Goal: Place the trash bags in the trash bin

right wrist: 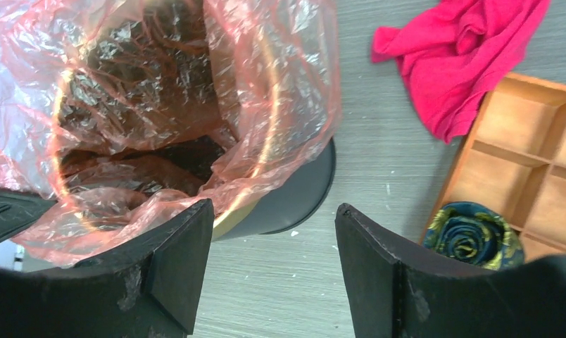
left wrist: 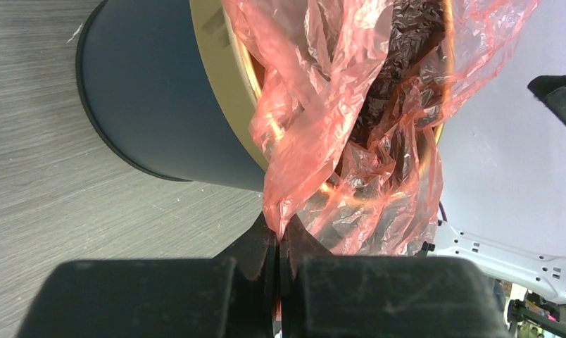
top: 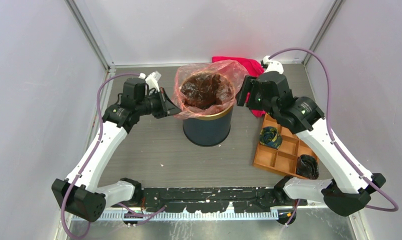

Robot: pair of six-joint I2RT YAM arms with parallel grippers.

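While standing at the middle of the grey table (top: 154, 150), the navy bin (top: 207, 127) with the gold rim is holding the red-pink plastic bag (top: 206, 89). The wrinkled film is lining the inside of the bin and puffing up above the rim, and on the left it is spilling over the edge. To the bin's right, the orange tray (top: 288, 148) is carrying a blue-and-yellow roll (top: 270, 137) in one compartment and a black roll (top: 307, 166) in another, while the rest are lying bare. A magenta cloth (top: 244, 64) is lying behind the bin.

Film is covering the bottom of the bin, the right arm is cutting off part of the cloth and the tray's far corner, and the black roll is too dark to make out.

The left gripper (left wrist: 277, 239) is pinching a fold of the bag's overhanging edge, jaws pressed together on it. The right gripper (right wrist: 272, 211) is hanging at the bin's right side with jaws wide apart, gripping nothing; whether one finger is brushing the film cannot be told.
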